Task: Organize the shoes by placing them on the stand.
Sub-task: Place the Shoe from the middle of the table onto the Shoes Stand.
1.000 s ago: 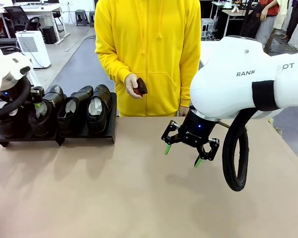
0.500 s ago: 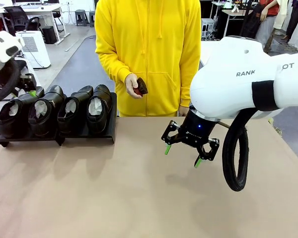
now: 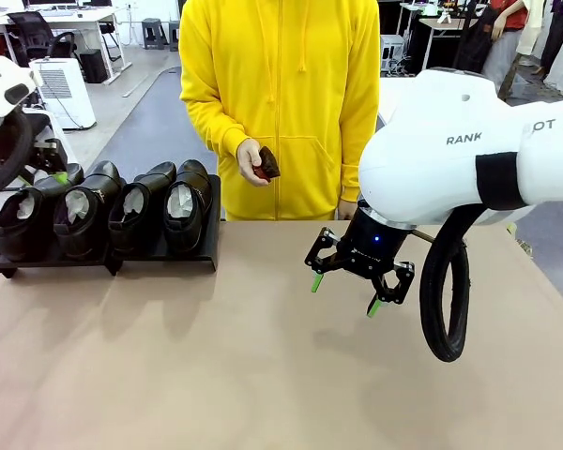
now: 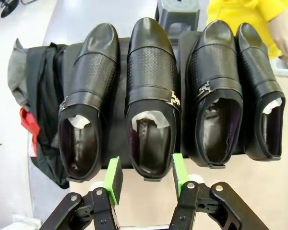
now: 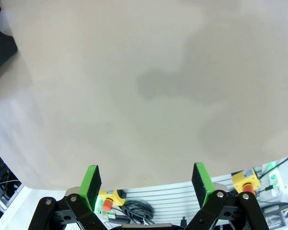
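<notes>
Black glossy shoes, all four, sit side by side on the stand at the desk's far left edge. Left tool hovers above them, jaws partly apart, gripping nothing. Right tool hangs wide and empty over bare desk. Behind, a person's hand holds a small dark object.

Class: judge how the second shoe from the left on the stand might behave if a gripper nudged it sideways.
The second shoe would probably slide rather than roll: its sole lies flat on the stand. Its glossy leather looks slippery. Neighbouring shoes sit close, so it would likely bump them.
</notes>
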Controlling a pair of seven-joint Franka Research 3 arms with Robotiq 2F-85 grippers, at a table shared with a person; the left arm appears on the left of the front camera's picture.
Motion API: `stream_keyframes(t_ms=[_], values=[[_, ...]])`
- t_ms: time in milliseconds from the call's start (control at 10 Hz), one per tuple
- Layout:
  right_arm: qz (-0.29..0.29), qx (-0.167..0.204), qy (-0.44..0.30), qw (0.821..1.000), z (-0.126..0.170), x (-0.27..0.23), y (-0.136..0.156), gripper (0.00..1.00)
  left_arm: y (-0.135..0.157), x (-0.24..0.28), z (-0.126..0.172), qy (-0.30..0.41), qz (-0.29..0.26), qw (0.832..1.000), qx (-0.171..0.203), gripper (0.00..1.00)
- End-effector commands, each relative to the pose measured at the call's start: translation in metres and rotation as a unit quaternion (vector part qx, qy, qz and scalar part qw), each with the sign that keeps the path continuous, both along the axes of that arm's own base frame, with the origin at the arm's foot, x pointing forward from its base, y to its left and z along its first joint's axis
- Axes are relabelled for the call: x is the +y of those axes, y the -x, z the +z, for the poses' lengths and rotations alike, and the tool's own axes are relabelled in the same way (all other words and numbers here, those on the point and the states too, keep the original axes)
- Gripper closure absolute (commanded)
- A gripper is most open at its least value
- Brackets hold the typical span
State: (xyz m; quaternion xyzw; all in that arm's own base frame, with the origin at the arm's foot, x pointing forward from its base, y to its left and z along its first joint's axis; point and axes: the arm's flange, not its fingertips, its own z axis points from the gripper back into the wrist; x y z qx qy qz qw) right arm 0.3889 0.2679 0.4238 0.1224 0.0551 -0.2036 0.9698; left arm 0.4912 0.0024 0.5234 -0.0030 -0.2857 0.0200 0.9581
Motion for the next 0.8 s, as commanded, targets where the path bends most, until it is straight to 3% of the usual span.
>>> stream_keyframes(t_ms=[0,700], values=[[0.008,-0.007,0.003,1.0,0.0012,-0.001,-0.0034,0.0,-0.0031,-0.0006,0.0032,-0.008,0.003,1.0,-0.006,0.44],[0.008,-0.007,0.003,1.0,0.0012,-0.001,-0.0034,0.0,-0.0031,-0.0006,0.0032,-0.008,0.003,1.0,-0.006,0.44]])
